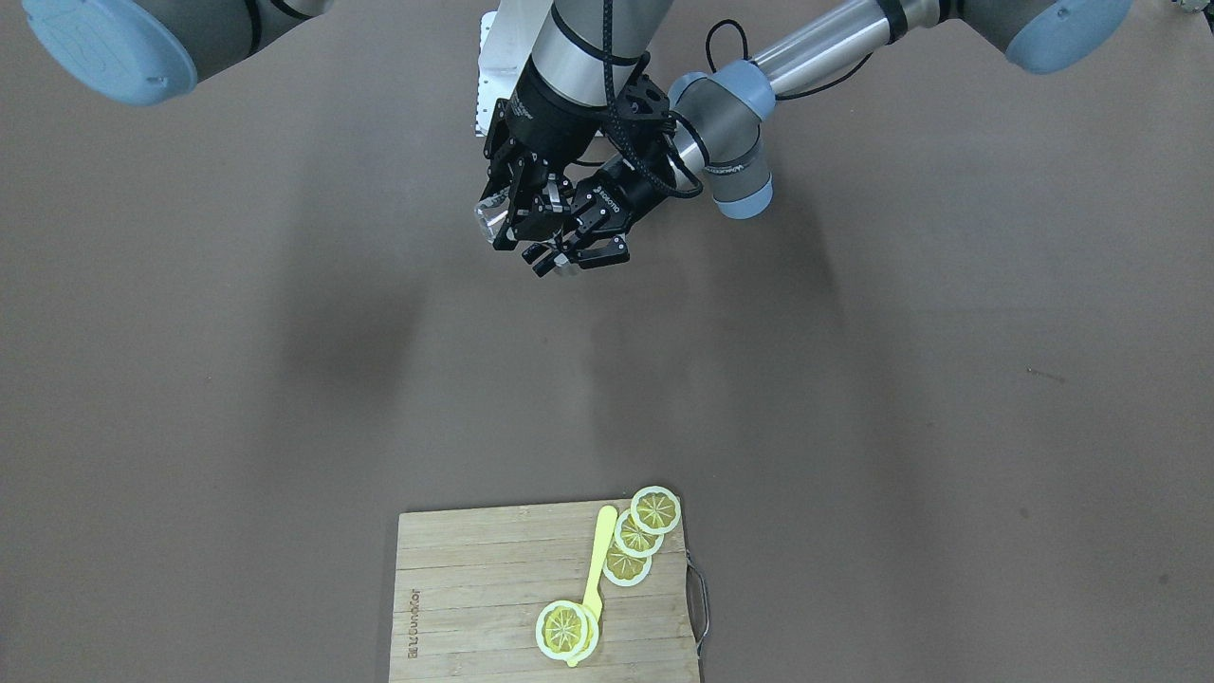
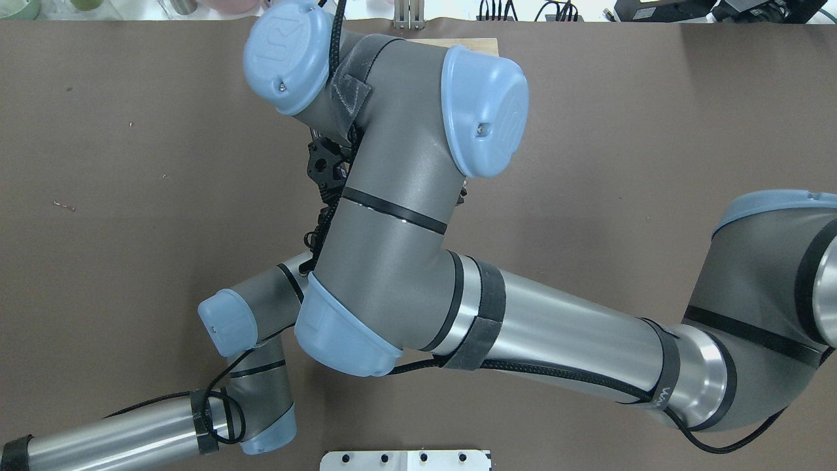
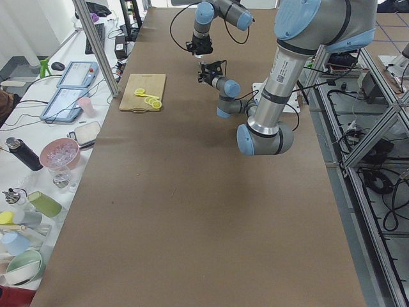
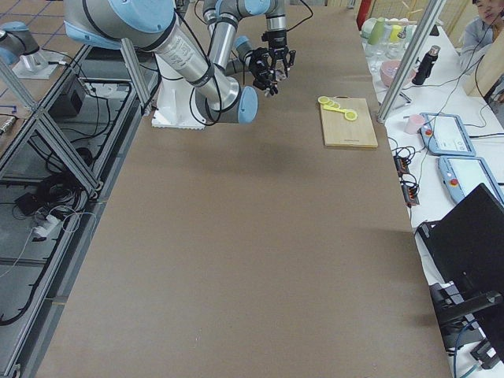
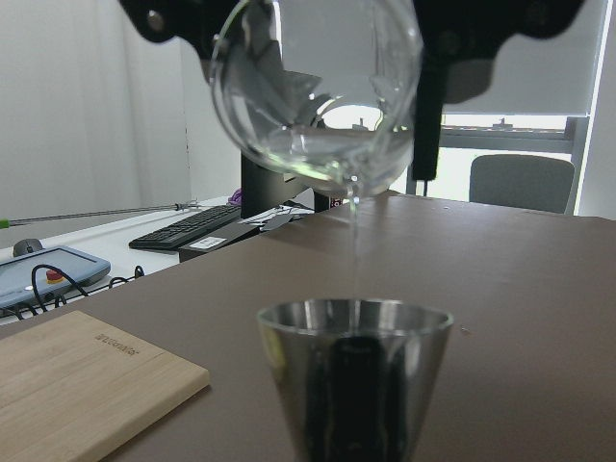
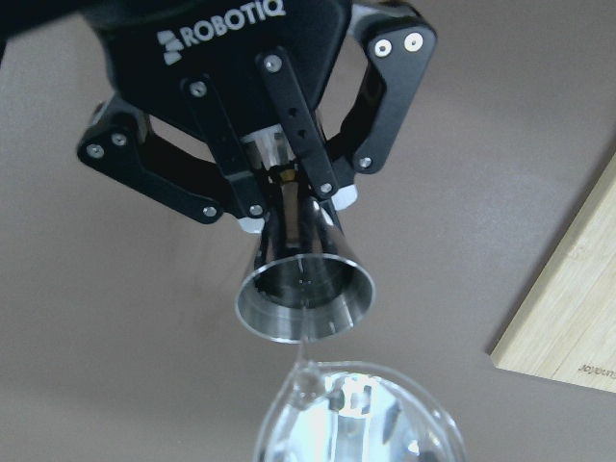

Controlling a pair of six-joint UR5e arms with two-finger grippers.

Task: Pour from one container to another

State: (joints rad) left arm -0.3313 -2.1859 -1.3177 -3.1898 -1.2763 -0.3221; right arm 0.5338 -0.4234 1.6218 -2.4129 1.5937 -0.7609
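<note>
Pour in progress up over the desk, mid-stream right now

The right pincer is clamped around a round clear glass and has it tipped over, with a thin thread of clear liquid running off the rim. Directly underneath, the left pincer has its fingers closed tight on the narrow base of a flared metal cup, held upright with its mouth up, and the thread drops straight into it. Both containers are in the air on the robot's side of the desk, glass just above cup, not touching. Well apart from them, at the far edge, sits a wooden board with lemon slices and a yellow spoon on it.
</note>
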